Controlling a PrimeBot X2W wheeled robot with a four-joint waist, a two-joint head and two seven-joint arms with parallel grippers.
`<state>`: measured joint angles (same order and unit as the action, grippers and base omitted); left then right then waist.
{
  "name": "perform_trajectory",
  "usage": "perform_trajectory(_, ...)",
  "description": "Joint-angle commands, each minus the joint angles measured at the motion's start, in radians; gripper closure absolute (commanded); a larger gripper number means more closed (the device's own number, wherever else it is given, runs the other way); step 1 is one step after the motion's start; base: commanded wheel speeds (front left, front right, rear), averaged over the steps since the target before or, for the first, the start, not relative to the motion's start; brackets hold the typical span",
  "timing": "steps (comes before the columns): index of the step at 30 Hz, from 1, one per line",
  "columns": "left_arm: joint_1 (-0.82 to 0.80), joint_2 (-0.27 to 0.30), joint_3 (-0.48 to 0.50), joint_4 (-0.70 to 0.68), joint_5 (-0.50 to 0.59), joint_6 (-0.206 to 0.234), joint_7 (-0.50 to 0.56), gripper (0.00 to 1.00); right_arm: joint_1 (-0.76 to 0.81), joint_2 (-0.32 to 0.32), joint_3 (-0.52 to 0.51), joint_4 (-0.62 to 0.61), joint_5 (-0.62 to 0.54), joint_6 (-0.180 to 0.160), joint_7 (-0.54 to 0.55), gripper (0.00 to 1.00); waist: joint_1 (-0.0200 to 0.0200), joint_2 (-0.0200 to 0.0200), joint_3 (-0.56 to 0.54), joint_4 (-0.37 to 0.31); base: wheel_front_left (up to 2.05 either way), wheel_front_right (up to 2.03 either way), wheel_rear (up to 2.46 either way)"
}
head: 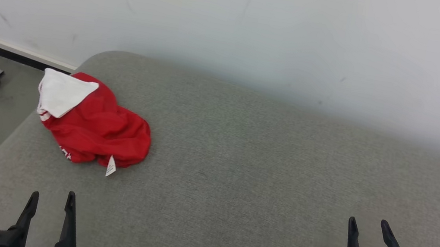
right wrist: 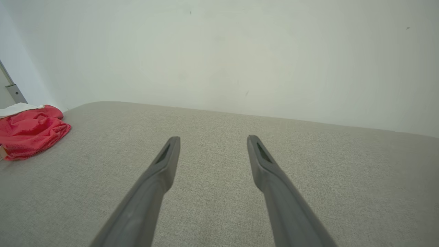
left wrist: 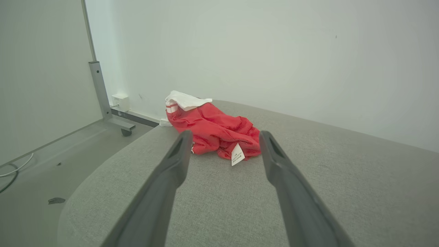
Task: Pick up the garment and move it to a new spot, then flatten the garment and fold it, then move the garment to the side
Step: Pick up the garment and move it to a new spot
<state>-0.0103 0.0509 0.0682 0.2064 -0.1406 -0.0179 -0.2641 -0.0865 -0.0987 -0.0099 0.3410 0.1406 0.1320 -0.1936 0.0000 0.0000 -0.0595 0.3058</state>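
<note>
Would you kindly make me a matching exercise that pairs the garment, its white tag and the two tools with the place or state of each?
Things:
1. garment
2. white tag
3. left tool
4. right tool

Places or states:
A. open, above bare fabric, well away from the red cloth
B. crumpled near the far left corner of the grey cushion
C. open, pointing at the red cloth, not touching it
D. poking out at the red cloth's near edge

Pairs: 1-B, 2-D, 3-C, 4-A
</note>
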Motion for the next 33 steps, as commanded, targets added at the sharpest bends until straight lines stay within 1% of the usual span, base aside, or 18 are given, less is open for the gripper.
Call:
perform_trajectory(1,0.016,0.000,0.002,-0.002,0.010,0.002,0.000,0.00,0.007,0.003,0.002,0.003,0.008,-0.003,-0.003,0.00,0.0000,0.0000,-0.004,0.076,0.00,0.00,0.00)
perform_trajectory(6,0.023,0.000,0.010,-0.009,0.012,0.006,0.000,0.00,0.005,0.011,0.010,0.011,0.008,-0.003,-0.010,0.00,0.0000,0.0000,-0.008,0.121,0.00,0.00,0.00)
perform_trajectory(13,0.019,0.005,0.017,-0.005,0.016,-0.006,0.000,0.00,0.009,0.020,0.009,0.022,0.008,-0.003,-0.017,0.00,0.0000,0.0000,-0.012,0.160,0.00,0.00,0.00)
perform_trajectory(22,0.009,0.006,0.028,0.009,0.020,0.002,0.000,0.00,0.007,0.028,0.016,0.028,0.005,-0.003,-0.019,0.00,0.0000,0.0000,-0.006,0.175,0.00,0.00,0.00)
perform_trajectory(25,-0.032,0.010,0.030,0.051,0.007,-0.001,0.000,0.00,0.013,0.029,0.016,0.029,0.009,-0.003,-0.023,0.00,0.0000,0.0000,0.000,0.178,0.00,0.00,0.00)
perform_trajectory(28,-0.104,0.029,0.024,0.110,0.001,-0.012,0.024,0.00,0.017,0.026,0.017,0.019,0.007,-0.003,-0.022,0.00,0.0000,0.0000,0.012,0.175,0.00,0.00,0.00)
perform_trajectory(32,-0.239,0.062,0.028,0.187,-0.005,-0.014,0.060,0.00,-0.004,0.014,0.031,-0.003,0.000,-0.003,-0.006,0.00,0.0000,0.0000,0.055,0.141,0.00,0.00,0.00)
perform_trajectory(33,-0.239,0.062,0.028,0.187,-0.005,-0.014,0.060,0.00,-0.004,0.014,0.031,-0.003,0.000,-0.003,-0.006,0.00,0.0000,0.0000,0.055,0.141,0.00,0.00,0.00)
